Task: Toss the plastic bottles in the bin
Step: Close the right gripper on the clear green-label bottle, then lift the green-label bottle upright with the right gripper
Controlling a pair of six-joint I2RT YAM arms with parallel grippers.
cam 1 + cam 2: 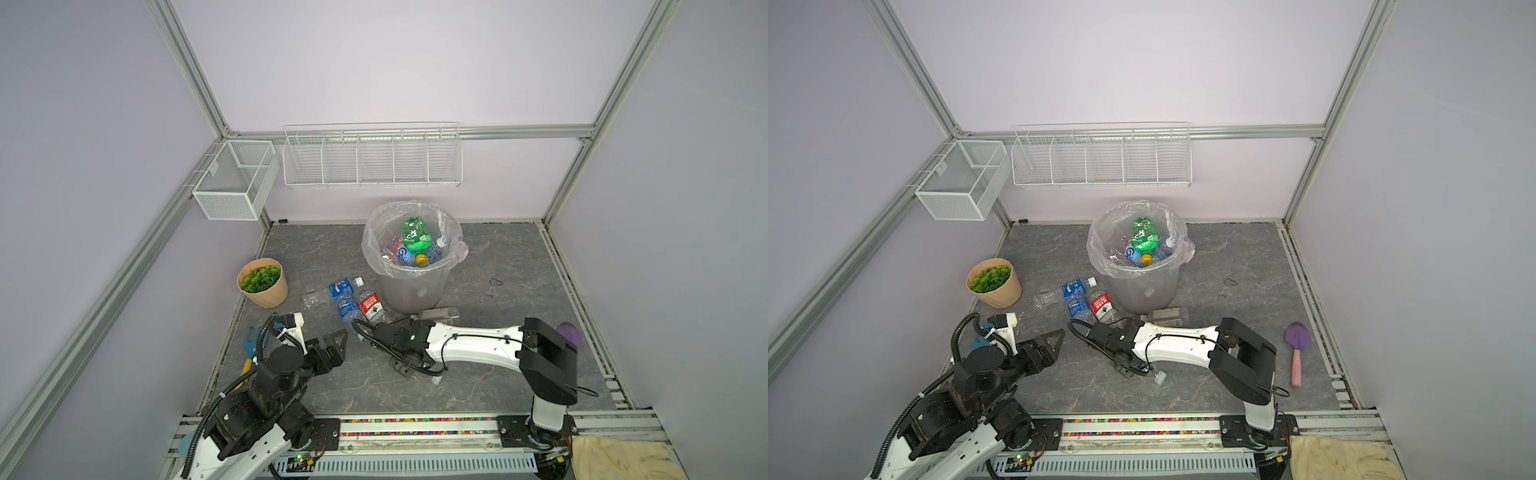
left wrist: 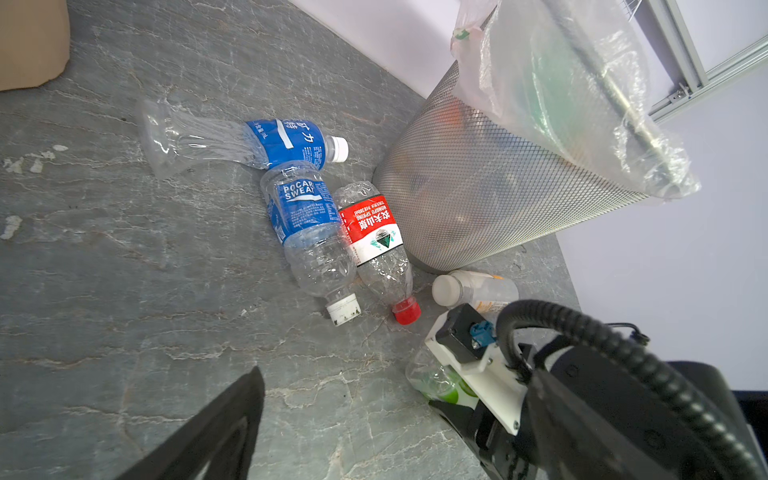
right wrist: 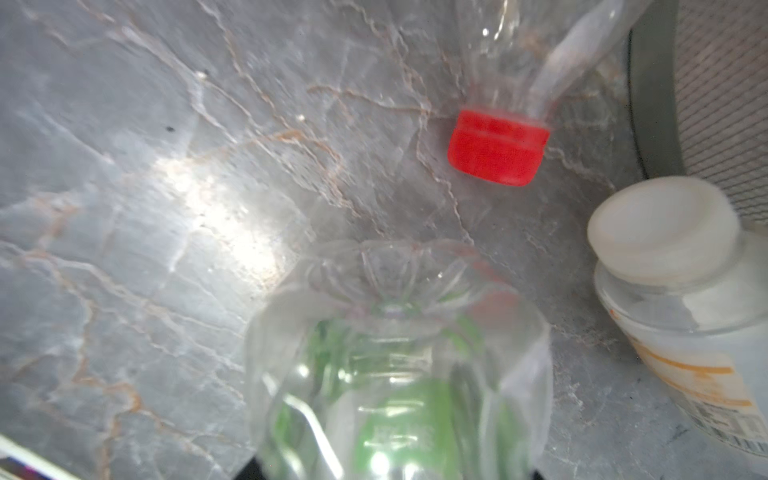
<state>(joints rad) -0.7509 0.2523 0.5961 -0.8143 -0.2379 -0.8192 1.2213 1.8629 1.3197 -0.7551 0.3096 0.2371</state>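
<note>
The right gripper (image 1: 406, 368) reaches across to the middle of the grey marbled floor (image 1: 498, 266) and is clenched on a clear bottle with a green label (image 3: 395, 374). The right wrist view shows that bottle's ridged base pointing away from the camera, and in a top view a white cap (image 1: 1160, 377) pokes out just beside the gripper. Whether the bottle is off the floor cannot be told. The left gripper (image 1: 328, 340) hangs low on the left, its jaws spread wide with nothing between them, and both black fingers show in the left wrist view. The bin (image 1: 411, 291), grey and lined with a clear plastic bag, stands toward the back wall and holds several bottles, among them a green bottle (image 1: 415, 232) and one with a yellow cap (image 1: 421, 259). Just beside its base, on the left in both top views, three bottles lie close together: a crushed Pocari Sweat bottle (image 2: 249, 141), a second Pocari Sweat bottle (image 2: 307, 224) touching it, and a red-labelled Nongfu Spring bottle (image 2: 374, 232) with a red cap (image 3: 496, 145). An orange-labelled bottle (image 2: 478, 291) with a white lid lies against the front of the bin's base, near the right wrist. A tan pot of green leaves (image 1: 264, 284) stands to the left, a blue hand rake (image 1: 249, 340) lies beside the left arm, and a purple trowel (image 1: 1296, 336) lies near the right edge.
</note>
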